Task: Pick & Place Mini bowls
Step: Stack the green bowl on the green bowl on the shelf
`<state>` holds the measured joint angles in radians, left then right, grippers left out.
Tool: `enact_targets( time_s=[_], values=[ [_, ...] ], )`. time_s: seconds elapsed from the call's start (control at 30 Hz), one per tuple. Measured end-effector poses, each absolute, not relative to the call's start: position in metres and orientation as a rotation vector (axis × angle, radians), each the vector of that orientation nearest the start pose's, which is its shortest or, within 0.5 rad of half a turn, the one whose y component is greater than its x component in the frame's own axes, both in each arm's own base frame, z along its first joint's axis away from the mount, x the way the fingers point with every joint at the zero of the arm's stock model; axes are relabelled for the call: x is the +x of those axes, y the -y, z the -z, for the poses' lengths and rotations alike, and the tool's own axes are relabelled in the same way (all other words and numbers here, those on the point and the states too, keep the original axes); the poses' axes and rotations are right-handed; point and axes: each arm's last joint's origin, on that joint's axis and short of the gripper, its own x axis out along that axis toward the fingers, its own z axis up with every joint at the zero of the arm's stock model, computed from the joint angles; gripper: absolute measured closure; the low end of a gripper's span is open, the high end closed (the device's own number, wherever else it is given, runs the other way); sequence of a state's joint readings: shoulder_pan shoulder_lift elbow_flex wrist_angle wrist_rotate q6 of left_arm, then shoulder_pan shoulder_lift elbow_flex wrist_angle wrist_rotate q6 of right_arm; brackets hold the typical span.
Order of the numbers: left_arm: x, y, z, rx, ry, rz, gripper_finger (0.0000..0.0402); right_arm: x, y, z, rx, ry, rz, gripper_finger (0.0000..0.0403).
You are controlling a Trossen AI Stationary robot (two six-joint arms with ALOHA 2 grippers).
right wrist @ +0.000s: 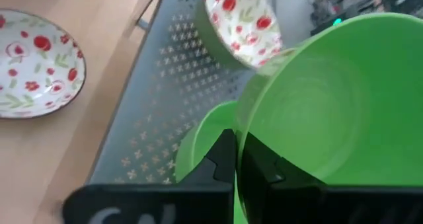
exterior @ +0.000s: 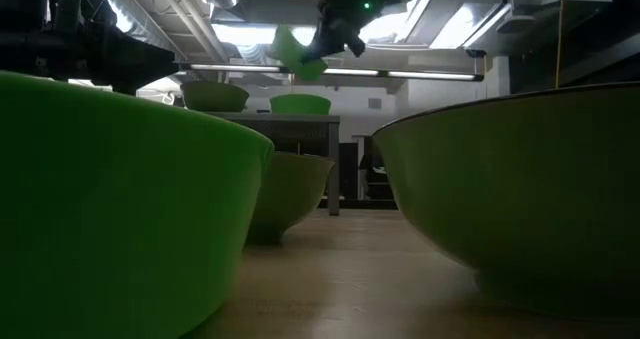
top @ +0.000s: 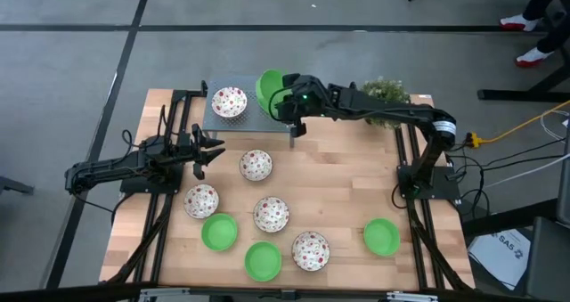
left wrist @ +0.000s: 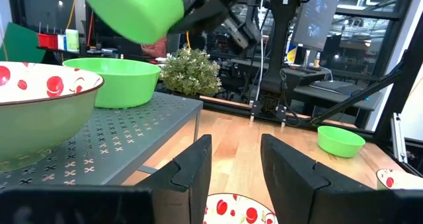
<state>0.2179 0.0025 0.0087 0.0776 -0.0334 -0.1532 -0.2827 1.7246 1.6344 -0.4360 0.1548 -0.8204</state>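
below the right gripper (top: 283, 102), fingers pinched on a tilted green bowl (top: 268, 85), the perforated grey rack (top: 214, 124) carries another green bowl (left wrist: 112, 80) and a speckled bowl (top: 229, 102). ahead of the left gripper (top: 214, 150), whose fingers stand apart, a second speckled bowl (top: 256, 165) blocks the wooden table (top: 347, 182); the wood beyond holds a green bowl and another speckled bowl.

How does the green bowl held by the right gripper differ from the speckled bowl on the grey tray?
The plain bright green bowl is pinched by its rim in the right gripper, tilted, held above the grey perforated metal tray. The white red-and-green speckled bowl sits upright on that tray, ungripped. Both look alike in size and round shape.
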Motion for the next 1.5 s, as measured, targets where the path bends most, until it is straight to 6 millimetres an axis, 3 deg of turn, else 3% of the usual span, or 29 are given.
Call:
enact_targets(
  time_s=[0.83, 1.3, 1.5],
  values=[
    [0.094, -0.022, -0.174, -0.144, 0.103, -0.244, 0.0276, 0.380, 0.134, -0.325, -0.618, -0.771, 0.144, 0.0393],
    [0.094, -0.022, -0.174, -0.145, 0.103, -0.244, 0.0276, 0.379, 0.137, -0.326, -0.648, -0.815, 0.240, 0.0299],
    [0.094, -0.022, -0.174, -0.145, 0.103, -0.245, 0.0276, 0.379, 0.137, -0.326, -0.648, -0.812, 0.239, 0.0286]
  ],
)
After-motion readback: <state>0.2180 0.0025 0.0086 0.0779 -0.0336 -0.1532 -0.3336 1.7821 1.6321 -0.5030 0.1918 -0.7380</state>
